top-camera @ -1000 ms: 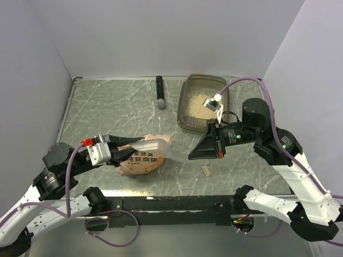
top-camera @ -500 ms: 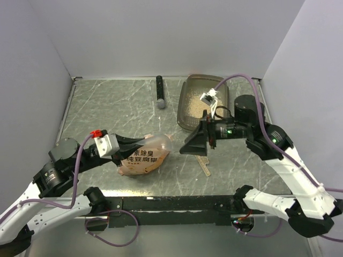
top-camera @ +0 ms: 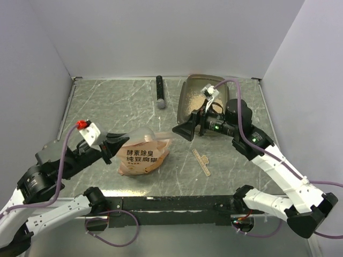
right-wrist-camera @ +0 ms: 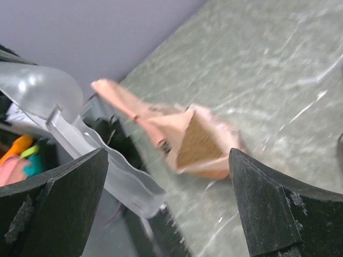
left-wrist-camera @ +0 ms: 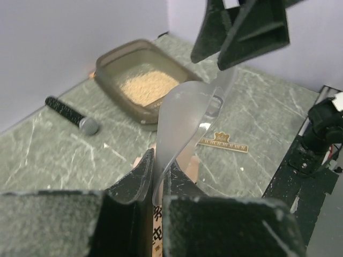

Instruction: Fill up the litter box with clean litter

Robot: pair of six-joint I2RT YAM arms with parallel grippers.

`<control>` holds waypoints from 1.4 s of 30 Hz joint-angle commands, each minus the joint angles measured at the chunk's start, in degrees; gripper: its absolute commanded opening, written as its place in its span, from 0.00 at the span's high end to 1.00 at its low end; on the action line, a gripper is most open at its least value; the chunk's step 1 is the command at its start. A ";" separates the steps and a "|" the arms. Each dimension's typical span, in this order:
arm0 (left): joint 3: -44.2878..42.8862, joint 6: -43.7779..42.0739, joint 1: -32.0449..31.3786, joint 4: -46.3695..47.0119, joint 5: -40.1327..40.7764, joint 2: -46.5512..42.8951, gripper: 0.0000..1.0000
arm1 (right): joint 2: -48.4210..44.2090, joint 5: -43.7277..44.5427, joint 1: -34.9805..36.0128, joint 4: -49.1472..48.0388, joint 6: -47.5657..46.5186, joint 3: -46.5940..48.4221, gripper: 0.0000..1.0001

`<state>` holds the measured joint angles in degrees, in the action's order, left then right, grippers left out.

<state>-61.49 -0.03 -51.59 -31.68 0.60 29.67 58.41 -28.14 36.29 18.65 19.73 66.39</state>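
Note:
The smoky litter box (top-camera: 184, 101) (left-wrist-camera: 115, 58) stands at the back right. A low layer of beige clean litter (top-camera: 194, 105) (left-wrist-camera: 148, 85) lies in it. An orange-pink pouch (top-camera: 142, 156) (right-wrist-camera: 211, 160) lies at front centre, its mouth open on tan granules. My left gripper (top-camera: 114, 143) (left-wrist-camera: 158, 164) is shut on a clear plastic scoop (top-camera: 140, 135) (left-wrist-camera: 185, 115) that rises over the pouch. My right gripper (top-camera: 181, 130) (right-wrist-camera: 169, 155) hangs open and empty between pouch and box, apart from the scoop (right-wrist-camera: 107, 171).
A black microphone-like stick (top-camera: 159, 92) (left-wrist-camera: 69, 113) lies at the back centre. A beige toothed strip (top-camera: 202, 160) (left-wrist-camera: 224, 141) lies flat right of the pouch. White walls close in the table on three sides.
My right gripper opened, let go of the clear scoop and drew back toward the litter box. My left gripper shut on the scoop and pulled back left, keeping it over the pouch.

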 commanded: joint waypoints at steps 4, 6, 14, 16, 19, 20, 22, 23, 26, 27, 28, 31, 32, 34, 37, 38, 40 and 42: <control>-2.49 6.62 0.00 1.79 6.25 6.18 0.99 | -7.17 -4.28 -2.10 -17.95 -5.13 -11.27 0.00; -2.31 6.71 0.09 2.85 6.43 7.50 0.99 | -9.62 -6.13 -3.24 -23.81 -4.00 -15.73 0.00; -3.81 6.80 1.40 5.49 1.96 13.83 0.99 | -13.85 -19.32 -12.47 -43.26 1.98 -27.89 0.01; -3.98 7.06 2.81 6.37 -1.28 14.79 0.99 | -13.24 -20.02 -13.00 -46.33 2.42 -29.21 0.01; -4.16 7.33 8.60 7.33 -13.88 16.99 0.99 | -11.13 -20.81 -13.88 -50.19 4.17 -29.82 0.01; -4.16 7.41 12.70 7.68 -17.44 17.70 0.99 | -10.34 -20.73 -14.14 -51.34 5.22 -30.18 0.01; -3.37 7.50 16.33 9.44 -25.16 19.37 0.99 | -9.55 -21.08 -14.76 -54.23 6.28 -30.88 0.02; -3.02 7.24 18.70 9.88 -26.95 19.72 0.99 | -8.94 -21.16 -14.76 -54.60 7.07 -30.88 0.02; -1.79 6.54 23.63 12.16 -35.20 20.43 0.99 | -7.62 -21.34 -15.29 -54.69 7.17 -30.27 0.02; -1.26 6.80 25.12 13.30 -37.49 21.04 0.99 | -7.18 -21.43 -15.55 -54.78 7.17 -30.18 0.02; -1.00 6.97 28.36 13.92 -43.52 21.56 0.99 | -6.22 -21.78 -15.90 -55.82 7.52 -30.18 0.02; 0.41 8.90 33.99 18.03 -51.38 22.71 0.99 | -3.84 -23.62 -17.21 -58.28 8.48 -29.74 0.03; 1.28 9.61 34.54 19.19 -53.92 22.80 0.99 | -3.31 -23.63 -17.66 -59.08 8.75 -29.91 0.03; 1.90 11.89 36.81 22.00 -57.71 23.33 0.99 | -2.17 -24.32 -19.32 -61.71 10.93 -30.27 0.03; 2.34 14.00 38.41 22.54 -60.63 23.42 0.99 | -0.32 -25.82 -20.73 -65.67 14.18 -30.53 0.04; 2.34 14.44 38.41 21.76 -60.72 22.89 0.99 | -0.14 -26.26 -20.74 -66.89 14.72 -30.62 0.04; 3.13 15.67 38.50 22.45 -59.76 22.01 0.99 | 0.03 -27.14 -20.74 -67.87 16.04 -30.79 0.04; 4.80 17.08 38.50 24.12 -59.49 20.87 0.99 | 0.38 -28.81 -20.74 -70.32 17.44 -30.97 0.04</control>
<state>-58.04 12.99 -13.21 -13.65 -53.84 53.17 58.72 -53.10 15.90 -42.30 33.98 35.81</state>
